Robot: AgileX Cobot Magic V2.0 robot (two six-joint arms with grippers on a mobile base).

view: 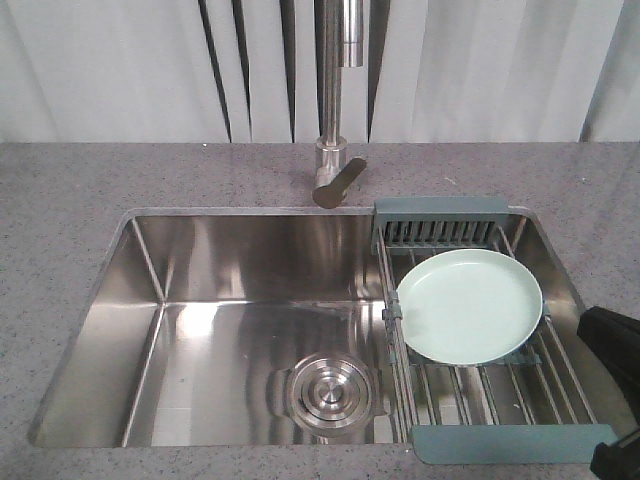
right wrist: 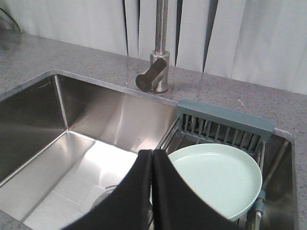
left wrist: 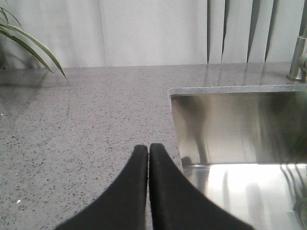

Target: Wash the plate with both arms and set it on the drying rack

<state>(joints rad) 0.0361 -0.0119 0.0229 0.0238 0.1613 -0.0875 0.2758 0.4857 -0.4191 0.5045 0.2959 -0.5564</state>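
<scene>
There is one round pale mint-green plate (view: 469, 305), one rectangular drying rack of steel rods with teal-grey end bars (view: 512, 441), one stainless steel sink basin (view: 215, 270) with one round steel drain (view: 326, 391), and one brushed steel tap (view: 336, 120) at the far side. Two black robot grippers show, the left gripper (left wrist: 148, 149) and the right gripper (right wrist: 152, 154). At the far left, one green plant shows only as leaves (left wrist: 29, 40).

left gripper (left wrist: 148, 149): fingers pressed together | right gripper (right wrist: 152, 154): fingers pressed together
</scene>
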